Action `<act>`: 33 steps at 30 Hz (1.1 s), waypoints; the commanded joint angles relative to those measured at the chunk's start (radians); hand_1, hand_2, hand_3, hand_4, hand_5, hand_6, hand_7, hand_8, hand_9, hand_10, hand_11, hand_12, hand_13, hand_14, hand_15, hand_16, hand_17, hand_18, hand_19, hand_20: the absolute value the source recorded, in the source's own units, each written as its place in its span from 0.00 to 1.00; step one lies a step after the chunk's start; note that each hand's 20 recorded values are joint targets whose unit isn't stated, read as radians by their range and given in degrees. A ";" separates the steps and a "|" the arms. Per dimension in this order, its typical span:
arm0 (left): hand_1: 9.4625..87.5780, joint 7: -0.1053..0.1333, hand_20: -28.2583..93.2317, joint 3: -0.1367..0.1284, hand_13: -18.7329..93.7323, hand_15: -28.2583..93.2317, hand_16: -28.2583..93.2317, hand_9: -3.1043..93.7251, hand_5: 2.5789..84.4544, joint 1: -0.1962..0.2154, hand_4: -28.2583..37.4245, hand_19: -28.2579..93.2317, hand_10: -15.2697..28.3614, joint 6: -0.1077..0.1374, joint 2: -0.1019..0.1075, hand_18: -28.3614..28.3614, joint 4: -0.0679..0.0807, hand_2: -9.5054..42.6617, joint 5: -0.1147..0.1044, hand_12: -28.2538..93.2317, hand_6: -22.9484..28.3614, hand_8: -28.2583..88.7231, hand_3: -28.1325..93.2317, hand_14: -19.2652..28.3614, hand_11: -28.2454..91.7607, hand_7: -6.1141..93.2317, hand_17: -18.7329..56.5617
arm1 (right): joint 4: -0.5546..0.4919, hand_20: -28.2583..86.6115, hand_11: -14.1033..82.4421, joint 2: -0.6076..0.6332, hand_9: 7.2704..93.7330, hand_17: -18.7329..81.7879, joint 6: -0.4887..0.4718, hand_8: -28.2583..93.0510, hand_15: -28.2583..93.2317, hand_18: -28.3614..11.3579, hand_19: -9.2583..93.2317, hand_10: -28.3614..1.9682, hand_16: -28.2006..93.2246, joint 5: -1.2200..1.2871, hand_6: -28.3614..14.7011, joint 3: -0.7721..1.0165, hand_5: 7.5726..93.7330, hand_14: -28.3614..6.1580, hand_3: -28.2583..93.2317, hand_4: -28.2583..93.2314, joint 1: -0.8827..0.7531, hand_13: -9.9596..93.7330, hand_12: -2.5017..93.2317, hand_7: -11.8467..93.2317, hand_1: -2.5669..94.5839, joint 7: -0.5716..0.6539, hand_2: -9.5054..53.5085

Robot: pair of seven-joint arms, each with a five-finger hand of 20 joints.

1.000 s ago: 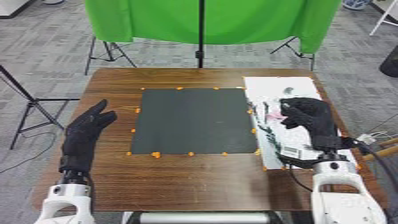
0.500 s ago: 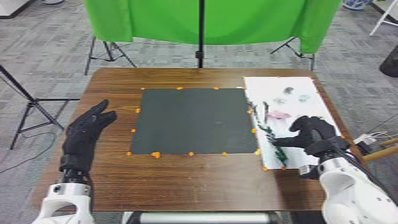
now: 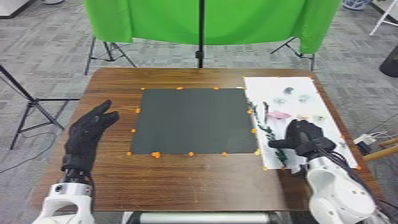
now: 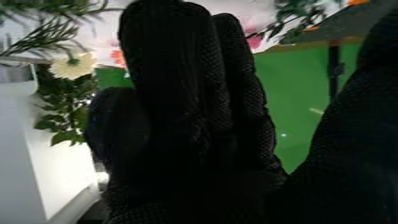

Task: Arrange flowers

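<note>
In the head view my left hand is raised over the table's left side, open. My right hand is over the lower half of the white sheet, beside dark green stems, mostly closed. A pink flower lies past its fingers, with pale flowers farther back. In the right wrist view my right hand has straight fingers and holds nothing visible. Around it are a cream flower, a pink flower, an orange-red bloom and green leaves.
A dark square mat with orange markers round its edge lies mid-table, left of the sheet. The brown table runs in front of it. Behind the table hang a green cloth and its stand.
My right hand has drawn back toward the robot from over the sheet's middle, then turned so its fingers point more forward. More of the pink and pale flowers came into sight. The left hand barely moved.
</note>
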 commanded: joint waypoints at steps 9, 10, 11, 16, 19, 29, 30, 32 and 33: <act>0.20 -0.022 0.43 -0.003 0.50 0.32 0.28 0.52 0.53 0.007 0.12 0.27 0.63 -0.028 -0.002 0.73 -0.002 0.09 0.006 0.35 0.48 0.19 0.77 0.72 0.37 0.14 0.32 | -0.008 0.54 0.46 0.010 0.90 0.85 -0.089 0.19 0.58 0.54 0.95 0.46 0.47 -0.031 0.57 -0.084 0.82 0.70 0.72 0.10 -0.034 0.99 0.27 0.34 0.45 0.043 0.00; 0.20 -0.022 0.43 -0.005 0.50 0.32 0.28 0.52 0.53 0.009 0.12 0.27 0.63 -0.028 -0.004 0.73 -0.003 0.09 0.006 0.36 0.48 0.19 0.77 0.72 0.37 0.14 0.32 | -0.009 0.54 0.47 0.008 0.90 0.85 -0.097 0.27 0.58 0.54 0.95 0.46 0.47 -0.028 0.57 -0.086 0.82 0.71 0.70 0.13 -0.036 1.00 0.27 0.34 0.48 0.045 0.00; 0.20 -0.023 0.43 -0.005 0.50 0.32 0.28 0.52 0.52 0.008 0.12 0.27 0.63 -0.028 -0.002 0.73 -0.002 0.09 0.004 0.36 0.47 0.19 0.77 0.72 0.37 0.14 0.32 | -0.011 0.54 0.47 0.006 0.91 0.85 -0.097 0.33 0.59 0.54 0.96 0.47 0.47 -0.020 0.57 -0.087 0.83 0.72 0.64 0.17 -0.043 1.00 0.27 0.33 0.53 0.050 0.00; 0.20 -0.027 0.43 -0.012 0.49 0.32 0.28 0.51 0.52 0.014 0.12 0.28 0.63 -0.020 -0.007 0.73 -0.005 0.09 -0.006 0.36 0.48 0.19 0.76 0.72 0.37 0.14 0.32 | -0.011 0.54 0.40 0.004 0.97 0.88 -0.110 0.42 0.65 0.57 0.96 0.55 0.44 -0.021 0.59 -0.097 0.86 0.76 0.00 0.64 -0.048 1.00 0.41 0.33 0.93 0.048 0.00; 0.20 -0.033 0.43 -0.009 0.49 0.32 0.28 0.51 0.52 0.010 0.12 0.28 0.63 -0.028 -0.008 0.73 -0.004 0.10 -0.006 0.36 0.48 0.19 0.76 0.72 0.37 0.14 0.32 | -0.002 0.55 0.39 0.011 0.98 0.89 -0.074 0.43 0.67 0.57 0.97 0.57 0.44 -0.021 0.61 -0.099 0.86 0.77 0.00 0.67 -0.043 1.00 0.43 0.34 0.94 0.041 0.00; 0.20 -0.047 0.42 -0.007 0.49 0.32 0.28 0.51 0.52 0.003 0.12 0.28 0.63 -0.041 0.002 0.73 -0.004 0.09 -0.013 0.36 0.48 0.20 0.76 0.73 0.37 0.14 0.32 | -0.064 0.59 0.51 0.015 0.96 0.92 0.140 0.44 0.74 0.58 1.00 0.58 0.41 0.112 0.61 -0.011 0.85 0.82 0.00 0.76 -0.014 1.00 0.41 0.41 0.93 0.059 0.00; 0.20 -0.049 0.42 -0.007 0.49 0.32 0.28 0.51 0.52 0.002 0.12 0.28 0.63 -0.042 0.004 0.73 -0.004 0.09 -0.014 0.36 0.48 0.20 0.76 0.73 0.37 0.14 0.32 | -0.070 0.59 0.52 0.014 0.96 0.92 0.153 0.44 0.74 0.58 1.00 0.58 0.41 0.132 0.61 -0.008 0.84 0.82 0.00 0.77 -0.006 1.00 0.41 0.41 0.93 0.062 0.00; 0.20 -0.047 0.42 -0.009 0.49 0.32 0.28 0.51 0.52 -0.001 0.12 0.28 0.63 -0.036 0.010 0.73 -0.003 0.09 -0.017 0.36 0.48 0.20 0.77 0.73 0.36 0.14 0.32 | -0.095 0.60 0.54 -0.002 0.95 0.92 0.177 0.44 0.75 0.58 1.00 0.58 0.41 0.171 0.61 -0.006 0.84 0.82 0.00 0.78 0.015 1.00 0.40 0.42 0.93 0.066 0.00; 0.20 -0.047 0.42 -0.011 0.49 0.32 0.28 0.51 0.52 -0.005 0.12 0.28 0.63 -0.035 0.014 0.73 0.000 0.09 -0.021 0.36 0.48 0.20 0.77 0.73 0.36 0.14 0.32 | -0.108 0.60 0.54 -0.010 0.95 0.93 0.183 0.44 0.75 0.57 1.00 0.58 0.41 0.190 0.61 -0.007 0.84 0.82 0.00 0.78 0.021 1.00 0.40 0.42 0.93 0.072 0.00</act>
